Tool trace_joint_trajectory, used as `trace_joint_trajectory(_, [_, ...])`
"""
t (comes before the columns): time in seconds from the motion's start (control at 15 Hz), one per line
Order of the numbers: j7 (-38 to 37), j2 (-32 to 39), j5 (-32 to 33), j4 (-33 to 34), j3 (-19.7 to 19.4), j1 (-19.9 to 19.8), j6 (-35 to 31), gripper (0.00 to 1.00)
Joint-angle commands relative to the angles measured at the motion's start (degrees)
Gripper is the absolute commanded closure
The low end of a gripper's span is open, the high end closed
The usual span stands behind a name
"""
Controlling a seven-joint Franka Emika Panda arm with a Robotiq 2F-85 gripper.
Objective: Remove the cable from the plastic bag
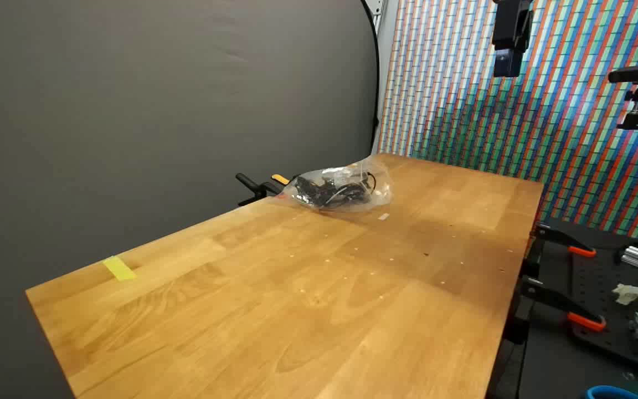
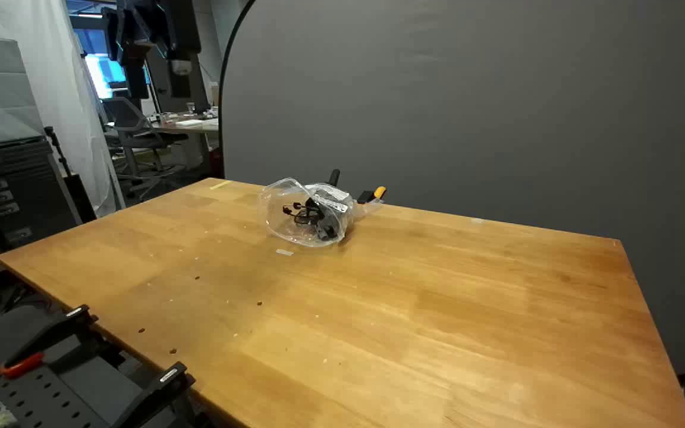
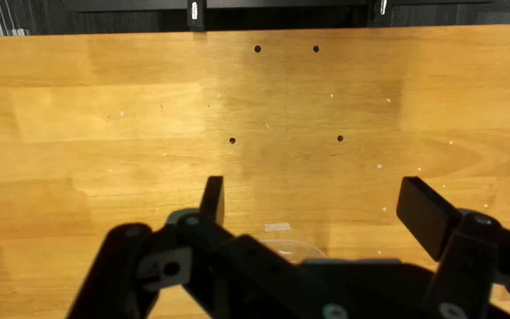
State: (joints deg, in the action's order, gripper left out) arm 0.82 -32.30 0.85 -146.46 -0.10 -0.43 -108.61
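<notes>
Black cable (image 2: 305, 215) is noted inside the bag (image 2: 342, 215), its loops being seen through clear plastic and partly obscured by glare. In an exterior view the bag is laid on its side on the wooden surface (image 2: 437, 291), near the edge by the grey backdrop (image 2: 467, 107), and is sited between eleven and twelve o'clock from the middle of the surface. Just beside the bag, at seven o'clock, a pale strip (image 2: 284, 252) is found. In an exterior view yellow tape (image 1: 119, 268) is recorded at the same edge, well apart from the bag, between eight and nine o'clock from it; a clamp (image 1: 257, 188) is fitted just beside the bag at nine.

The end effector (image 3: 311, 190) is held above the surface, well apart from the bag. In the wrist view its fingers (image 3: 427, 215) are spread wide, with the surface framed between them. Only the edge of the bag is shown there, at six o'clock from the gap; the rest is hidden by the end effector.
</notes>
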Motion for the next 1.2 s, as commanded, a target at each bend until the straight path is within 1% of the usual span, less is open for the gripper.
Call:
trace_joint_trajectory(0.0, [-0.1, 0.0, 0.0, 0.1, -0.1, 0.1, 0.1, 0.0])
trace_joint_trajectory(0.87, [-0.1, 0.0, 0.0, 0.2, -0.1, 0.1, 0.1, 0.0])
trace_joint_trajectory(1.13, [-1.2, 2.4, -0.3, -1.5, 0.6, 0.4, -4.2, 0.0])
